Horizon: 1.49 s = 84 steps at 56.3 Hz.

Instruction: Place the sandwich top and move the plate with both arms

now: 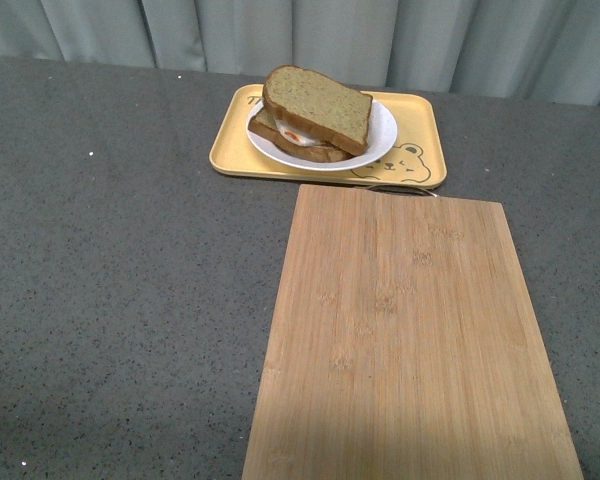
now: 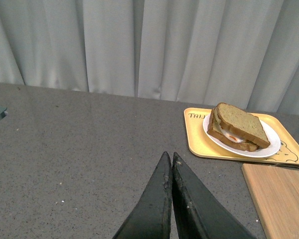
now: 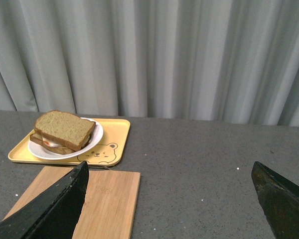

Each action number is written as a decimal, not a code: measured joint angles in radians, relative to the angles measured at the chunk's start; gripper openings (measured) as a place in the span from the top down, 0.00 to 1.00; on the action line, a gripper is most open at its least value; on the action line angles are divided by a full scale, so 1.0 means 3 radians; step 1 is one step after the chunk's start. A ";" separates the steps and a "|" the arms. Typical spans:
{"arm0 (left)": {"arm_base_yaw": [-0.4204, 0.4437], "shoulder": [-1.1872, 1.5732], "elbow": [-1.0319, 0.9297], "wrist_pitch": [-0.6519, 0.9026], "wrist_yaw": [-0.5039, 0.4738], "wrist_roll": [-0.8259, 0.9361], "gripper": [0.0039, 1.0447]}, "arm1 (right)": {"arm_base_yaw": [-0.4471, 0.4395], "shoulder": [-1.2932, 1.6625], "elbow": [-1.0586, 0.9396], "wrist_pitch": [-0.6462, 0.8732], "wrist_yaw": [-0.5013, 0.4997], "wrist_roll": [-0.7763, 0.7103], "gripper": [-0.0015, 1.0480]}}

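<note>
Grey speckled worktop (image 1: 110,300). Bamboo cutting board (image 1: 410,340) lies bare, nearest the robot. Beyond it, just apart, yellow tray (image 1: 420,135) carries the plate (image 1: 380,135). Sandwich top (image 1: 318,108) sits tilted on the egg slice (image 1: 300,140), on the plate. Left gripper (image 2: 170,172): fingers together, empty. Right gripper (image 3: 169,174): fingers wide apart, empty.
</note>
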 joint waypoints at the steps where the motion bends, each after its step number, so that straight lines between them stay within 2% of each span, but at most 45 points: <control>1: 0.0000 -0.0042 0.0000 -0.0039 0.0000 0.0000 0.97 | 0.0000 0.0000 0.0000 0.0000 0.0000 0.0000 0.09; 27: 0.0000 -0.0767 -0.0001 -0.0730 0.0000 0.0000 0.97 | 0.0000 0.0000 0.0000 0.0000 0.0000 0.0000 0.09; 51: 0.0000 -0.1188 -0.0001 -0.1152 0.0000 0.0000 0.97 | 0.0000 0.0000 0.0000 0.0000 0.0000 0.0000 0.09; 56: 0.0000 -0.1570 0.0000 -0.1654 0.0000 0.0000 0.97 | 0.0000 0.0000 0.0000 0.0000 0.0000 0.0000 0.09; 66: 0.0000 -0.1741 0.0000 -0.1729 0.0001 -0.0001 0.96 | 0.0000 0.0000 0.0000 0.0000 0.0000 0.0000 0.09; 75: 0.0000 -0.1743 0.0000 -0.1729 0.0001 0.0000 0.73 | 0.0000 0.0000 0.0000 0.0000 0.0000 0.0000 0.09; 84: 0.0000 -0.1743 0.0000 -0.1729 0.0001 0.0000 0.45 | 0.0000 0.0000 0.0000 0.0000 0.0000 0.0000 0.09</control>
